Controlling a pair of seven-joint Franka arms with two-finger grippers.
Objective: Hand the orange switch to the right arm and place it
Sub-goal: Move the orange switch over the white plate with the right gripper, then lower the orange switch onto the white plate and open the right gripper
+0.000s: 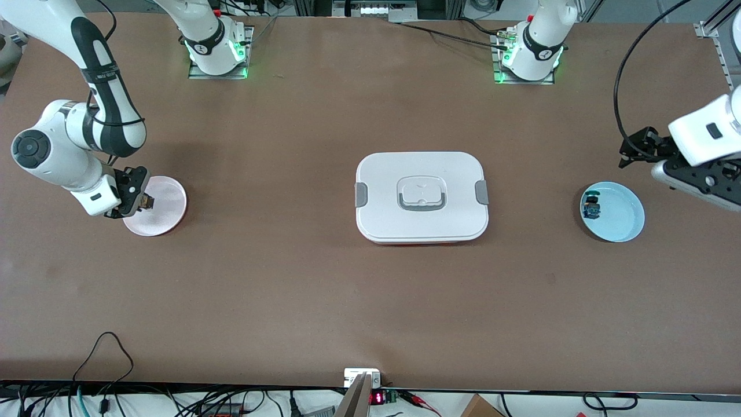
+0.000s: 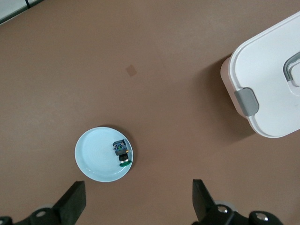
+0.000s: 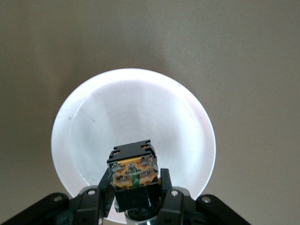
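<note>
Your right tool [image 1: 140, 202] pinches orange switch [image 3: 133, 168] between pressed fingers, just above pink plate [image 1: 165, 217] at right arm's end of counter [image 1: 370, 289]. Your left tool [image 2: 136, 201] hangs spread, holding nothing, over counter beside blue plate [image 1: 622, 223], where blue-green switch [image 1: 591, 207] lies. White lidded box [image 1: 421, 197] sits between plates.

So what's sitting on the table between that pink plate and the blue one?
In the front view, a white lidded box with grey clips sits between the pink plate and the blue plate; the table either side is bare.
</note>
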